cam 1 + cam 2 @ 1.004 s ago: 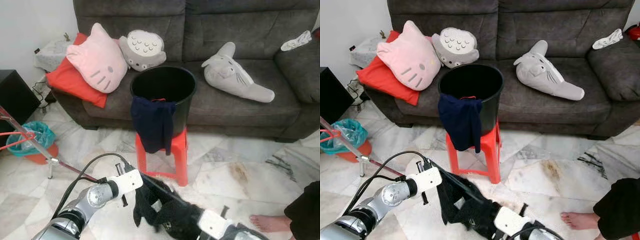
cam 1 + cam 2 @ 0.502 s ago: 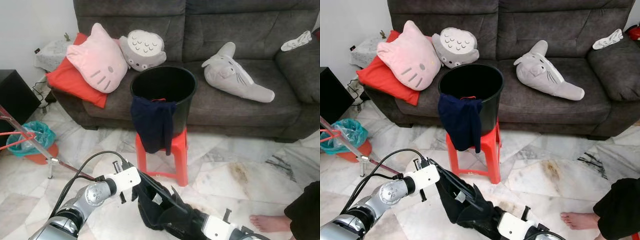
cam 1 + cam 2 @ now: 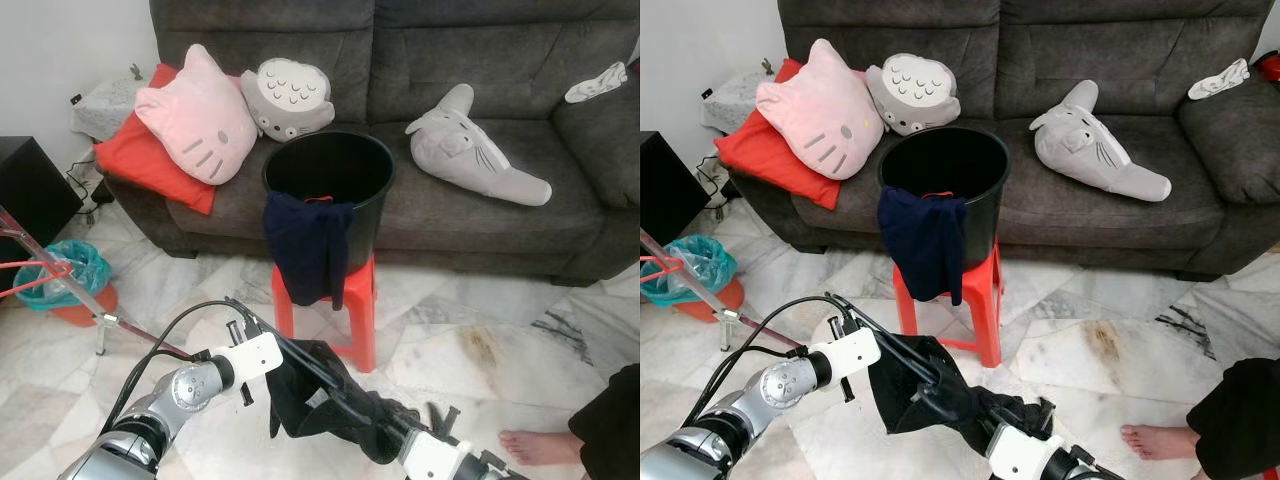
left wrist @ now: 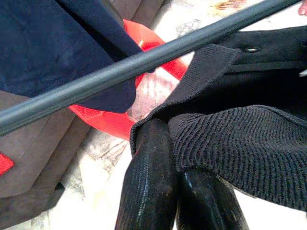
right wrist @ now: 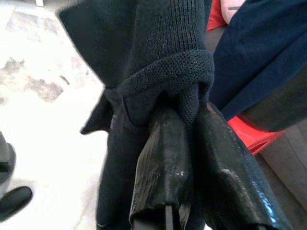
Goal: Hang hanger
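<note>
Pinching a black garment [image 3: 940, 385] on a hanger [image 3: 300, 357] at 6 o'clock, left hand [image 4: 175, 143] and right hand [image 5: 184, 115] both clamp its knit, below the bucket [image 3: 328, 180] at 12.

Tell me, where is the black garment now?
The black garment hangs low between the left gripper and right gripper, above the floor before the red stool.

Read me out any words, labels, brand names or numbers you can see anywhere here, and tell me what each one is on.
There is no readable text in these pictures.
The black garment held by the left gripper and the right gripper shows no readable label.
The pink cat pillow and the grey pillow carry only face markings, no letters.
The black bucket and the red stool are unmarked.
</note>
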### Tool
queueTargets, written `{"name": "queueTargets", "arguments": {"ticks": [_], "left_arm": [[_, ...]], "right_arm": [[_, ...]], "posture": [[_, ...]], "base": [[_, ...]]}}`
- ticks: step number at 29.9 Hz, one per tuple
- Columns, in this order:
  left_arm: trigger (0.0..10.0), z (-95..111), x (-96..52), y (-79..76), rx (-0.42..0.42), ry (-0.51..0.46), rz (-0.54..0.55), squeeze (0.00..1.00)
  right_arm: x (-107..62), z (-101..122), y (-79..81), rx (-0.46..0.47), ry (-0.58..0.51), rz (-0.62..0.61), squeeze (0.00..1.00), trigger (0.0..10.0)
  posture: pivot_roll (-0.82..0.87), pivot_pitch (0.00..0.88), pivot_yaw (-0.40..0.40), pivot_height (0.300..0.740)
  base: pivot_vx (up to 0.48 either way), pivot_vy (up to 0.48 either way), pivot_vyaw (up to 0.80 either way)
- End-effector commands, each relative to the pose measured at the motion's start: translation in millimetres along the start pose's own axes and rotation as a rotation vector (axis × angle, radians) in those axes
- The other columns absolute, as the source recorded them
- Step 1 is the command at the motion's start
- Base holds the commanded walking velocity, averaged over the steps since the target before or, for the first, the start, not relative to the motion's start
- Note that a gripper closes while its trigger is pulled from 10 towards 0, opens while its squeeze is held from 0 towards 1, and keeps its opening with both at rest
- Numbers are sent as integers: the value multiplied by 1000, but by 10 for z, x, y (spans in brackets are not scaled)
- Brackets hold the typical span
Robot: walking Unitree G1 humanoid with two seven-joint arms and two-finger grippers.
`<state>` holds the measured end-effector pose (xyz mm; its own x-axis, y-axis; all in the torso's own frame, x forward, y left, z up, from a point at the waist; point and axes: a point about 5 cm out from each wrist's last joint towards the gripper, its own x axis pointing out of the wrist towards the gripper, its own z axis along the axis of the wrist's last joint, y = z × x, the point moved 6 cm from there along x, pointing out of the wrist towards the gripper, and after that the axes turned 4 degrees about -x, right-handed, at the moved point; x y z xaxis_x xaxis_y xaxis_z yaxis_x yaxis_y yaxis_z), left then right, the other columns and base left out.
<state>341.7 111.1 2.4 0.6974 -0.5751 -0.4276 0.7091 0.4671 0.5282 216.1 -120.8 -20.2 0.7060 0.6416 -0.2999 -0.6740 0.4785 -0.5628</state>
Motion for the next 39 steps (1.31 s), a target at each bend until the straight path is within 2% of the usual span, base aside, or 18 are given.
{"name": "queueTargets", "arguments": {"ticks": [1,5,7,11,14,15,18,22,23,27,34,35,36,37,39], "left_arm": [[10000,-51,-4,66,11,37,15,0],[10000,-38,7,124,20,45,27,0],[10000,-38,7,132,22,46,29,0],[10000,-50,3,162,24,54,39,0],[10000,-76,-2,171,36,71,40,0],[10000,-97,-7,175,43,83,40,0],[10000,-117,-14,175,48,93,39,0],[10000,-144,-33,163,49,98,36,0],[10000,-151,-37,168,47,100,40,0],[10000,-117,-41,218,33,77,72,0],[10000,-34,-37,316,28,36,131,0],[10000,-19,-37,346,33,31,147,0],[10000,-10,-37,382,43,31,164,0],[10000,-13,-38,389,48,35,165,0],[10000,-19,-38,391,52,39,165,0]], "right_arm": [[31,174,86,20,-57,7,0,10000],[-68,112,265,57,-5,26,0,10000],[-82,87,278,67,7,24,0,10000],[-201,-115,297,118,89,-7,0,10000],[-260,-237,343,115,140,11,0,10000],[-295,-335,318,109,183,-5,0,10000],[-335,-441,254,112,229,-40,0,10000],[-382,-514,53,119,253,-113,0,10000],[-408,-549,-60,112,267,-147,0,10000],[-453,-596,-135,119,283,-158,0,10000],[-474,-611,-84,91,289,-117,0,10000],[-459,-560,-35,76,265,-86,0,10000],[-412,-400,106,92,192,-12,0,10000],[-401,-333,194,99,166,36,0,10000],[-398,-276,279,99,145,85,0,10000]], "posture": [[-91,63,91,740],[-97,64,92,740],[-97,64,92,740],[-98,66,93,740],[-96,67,92,740],[-95,67,93,740],[-95,67,93,740],[-94,68,94,740],[-93,69,94,740],[-93,68,92,740],[-94,69,91,740],[-94,69,91,740],[-93,69,91,740],[-93,70,91,740],[-95,69,92,740]], "base": [[0,0,0],[0,0,0],[0,0,0],[0,0,0],[0,0,0],[0,0,0],[0,0,0],[0,0,0],[0,0,0],[0,0,0],[0,0,0],[0,0,0],[0,0,0],[0,0,0],[0,0,0]]}}
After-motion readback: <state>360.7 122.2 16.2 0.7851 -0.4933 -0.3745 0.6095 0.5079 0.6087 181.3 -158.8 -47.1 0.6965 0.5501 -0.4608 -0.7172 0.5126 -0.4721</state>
